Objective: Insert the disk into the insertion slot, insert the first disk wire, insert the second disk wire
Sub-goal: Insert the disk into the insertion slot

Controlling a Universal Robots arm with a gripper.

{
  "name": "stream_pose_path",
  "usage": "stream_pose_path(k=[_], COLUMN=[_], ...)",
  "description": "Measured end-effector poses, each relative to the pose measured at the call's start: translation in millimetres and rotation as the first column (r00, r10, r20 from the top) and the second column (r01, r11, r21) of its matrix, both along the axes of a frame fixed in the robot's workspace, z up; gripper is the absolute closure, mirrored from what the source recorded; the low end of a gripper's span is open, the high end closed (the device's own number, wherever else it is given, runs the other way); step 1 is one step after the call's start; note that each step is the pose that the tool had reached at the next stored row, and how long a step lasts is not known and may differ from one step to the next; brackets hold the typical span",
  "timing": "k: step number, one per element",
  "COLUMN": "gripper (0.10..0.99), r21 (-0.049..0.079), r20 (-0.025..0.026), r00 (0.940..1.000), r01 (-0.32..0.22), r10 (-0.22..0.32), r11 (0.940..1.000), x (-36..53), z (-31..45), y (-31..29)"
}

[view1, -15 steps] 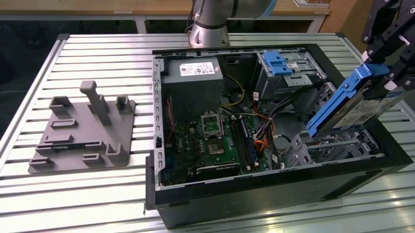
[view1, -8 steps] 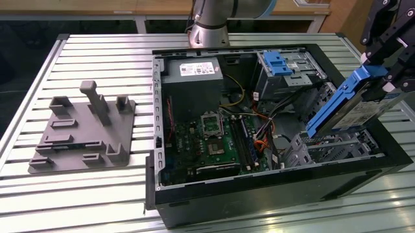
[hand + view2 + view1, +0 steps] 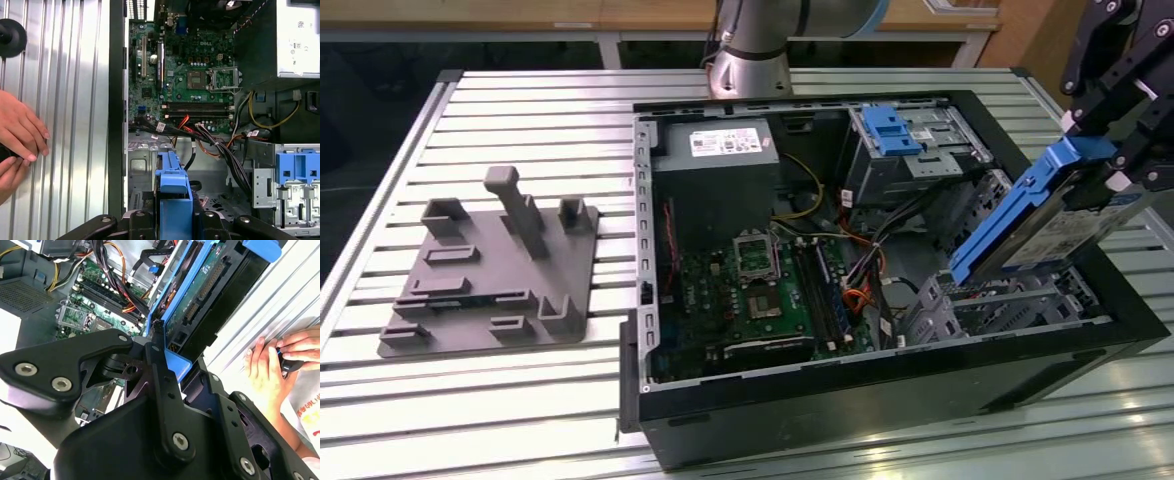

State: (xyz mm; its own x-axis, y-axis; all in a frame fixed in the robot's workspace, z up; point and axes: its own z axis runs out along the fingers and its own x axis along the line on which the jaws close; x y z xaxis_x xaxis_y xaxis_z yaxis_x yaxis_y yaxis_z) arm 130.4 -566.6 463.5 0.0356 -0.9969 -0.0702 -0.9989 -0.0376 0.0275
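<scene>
- Step in hand, as I judge it: the first, disk into slot. No wire is plugged in; the disk's connector (image 3: 204,291) shows bare in the second wrist view.
- Disk (image 3: 1047,225): steeply tilted over the exterior view's right end of the open case (image 3: 720,395). Low end is down by the slot (image 3: 1001,305), high end up at the claw. Whether it touches the cage, cannot tell.
- Seating it would call for, I judge, laying the disk flatter and squaring its blue bracket to the bay mouth, clear of the loose wires (image 3: 867,270) just beside.
- Claw (image 3: 1110,172): pinched on the disk's bracket at the high end, fingers (image 3: 159,352) pressed to the blue edge.
- A person's hands (image 3: 20,135) rest on the bench (image 3: 520,110) beside the case.
</scene>
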Motion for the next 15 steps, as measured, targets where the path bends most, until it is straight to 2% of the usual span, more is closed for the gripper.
stream_pose_path(k=[15], gripper=[0.722], r21=[-0.002], r20=[-0.0002], r00=[1.0000], r01=[-0.005], r10=[0.005], r11=[1.0000], x=[0.4], z=[-8.7], y=[0.0])
